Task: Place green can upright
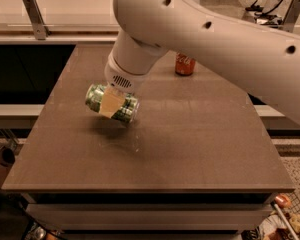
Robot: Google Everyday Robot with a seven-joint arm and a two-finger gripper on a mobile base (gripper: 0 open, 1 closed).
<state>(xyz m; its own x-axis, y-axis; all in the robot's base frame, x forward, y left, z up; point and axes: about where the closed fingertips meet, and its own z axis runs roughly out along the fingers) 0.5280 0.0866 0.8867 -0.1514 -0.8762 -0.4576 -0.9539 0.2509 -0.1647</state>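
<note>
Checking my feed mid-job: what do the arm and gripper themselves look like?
The arm is glossy off-white, built of thick rounded tubular links dotted with small dark round holes. Its wrist collar carries a patch of dark vent slots. The gripper, over the left half of the table at the green can, shows a pale tan, flat finger. No cables visible on the gripper.
</note>
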